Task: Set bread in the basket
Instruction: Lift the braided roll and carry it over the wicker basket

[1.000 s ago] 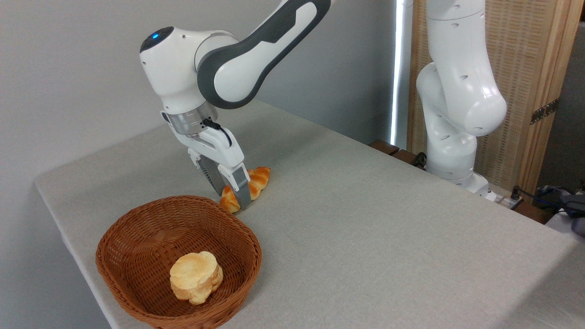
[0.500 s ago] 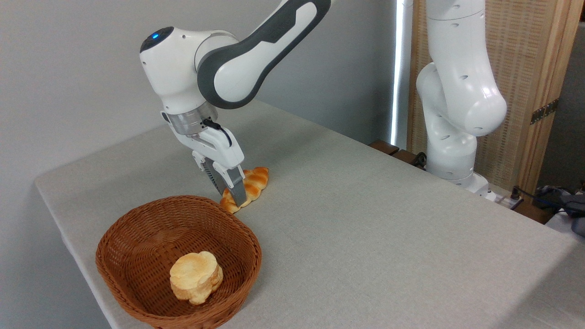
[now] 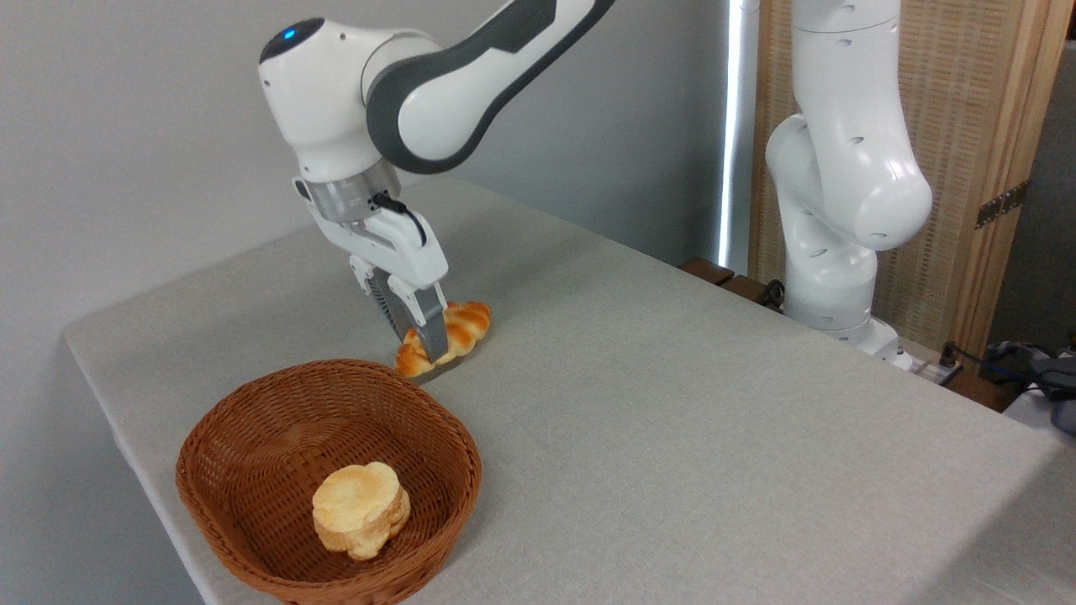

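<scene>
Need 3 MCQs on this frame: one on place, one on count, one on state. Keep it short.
1. Where is the braided bread?
A. Inside the basket
B. Just beyond the basket's far rim, in the claw
C. At the table's right edge

2. How many bread items are inside the basket?
A. None
B. One
C. Two

3. What is the claw doing?
A. Closed on the braided bread
B. Open above the basket
C. Gripping the basket rim

Key:
1 B: the loaf sits past the wicker rim, with the fingers across its middle.
2 B: only the pale round bun lies in the bowl.
3 A: the fingers pinch the loaf, which appears just lifted off the table, a shadow beneath it.
</scene>
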You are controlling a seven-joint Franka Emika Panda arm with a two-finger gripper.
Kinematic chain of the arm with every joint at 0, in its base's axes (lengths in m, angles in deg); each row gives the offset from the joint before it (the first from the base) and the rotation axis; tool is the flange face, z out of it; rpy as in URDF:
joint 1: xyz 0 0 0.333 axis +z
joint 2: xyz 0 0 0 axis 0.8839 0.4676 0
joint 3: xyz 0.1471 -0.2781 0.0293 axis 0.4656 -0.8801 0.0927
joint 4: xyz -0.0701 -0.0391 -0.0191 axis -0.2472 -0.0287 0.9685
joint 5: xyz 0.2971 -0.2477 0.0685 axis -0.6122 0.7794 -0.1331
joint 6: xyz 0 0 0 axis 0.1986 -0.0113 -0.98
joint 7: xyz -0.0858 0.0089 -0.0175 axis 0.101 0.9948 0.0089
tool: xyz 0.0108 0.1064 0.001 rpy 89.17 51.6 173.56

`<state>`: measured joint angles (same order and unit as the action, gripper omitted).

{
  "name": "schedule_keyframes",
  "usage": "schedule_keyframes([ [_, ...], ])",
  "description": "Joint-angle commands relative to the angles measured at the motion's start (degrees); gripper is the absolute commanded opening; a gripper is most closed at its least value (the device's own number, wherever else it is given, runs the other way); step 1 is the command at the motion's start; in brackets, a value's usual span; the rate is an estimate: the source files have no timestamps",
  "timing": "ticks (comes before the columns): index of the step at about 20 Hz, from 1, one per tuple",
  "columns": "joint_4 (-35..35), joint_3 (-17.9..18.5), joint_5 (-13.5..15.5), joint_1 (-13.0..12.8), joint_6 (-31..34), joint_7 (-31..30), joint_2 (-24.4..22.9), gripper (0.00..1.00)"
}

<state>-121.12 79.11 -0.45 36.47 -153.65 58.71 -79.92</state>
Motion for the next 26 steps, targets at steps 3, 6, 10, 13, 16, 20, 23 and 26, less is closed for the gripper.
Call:
schedule_keyframes([
  [3,0.26,0.29,-0.05,-0.28,1.23,-0.04,-3.61,0.54],
  [6,2.54,0.99,0.12,0.07,0.53,0.05,-3.79,0.55],
  [10,5.09,3.53,0.39,0.68,-1.48,0.66,-3.7,0.56],
  [13,5.1,4.77,0.3,0.68,-7.19,2.07,-3.53,0.59],
  [16,5.1,5.73,-0.23,1.47,-12.63,2.07,-3.09,0.63],
  [20,5.01,6.79,0.12,1.56,-21.16,2.07,-2.13,0.63],
  [23,5.01,6.88,-0.31,2.96,-24.16,2.68,-0.46,0.63],
  [26,5.01,7.06,-0.32,3.58,-25.13,5.67,0.86,0.63],
])
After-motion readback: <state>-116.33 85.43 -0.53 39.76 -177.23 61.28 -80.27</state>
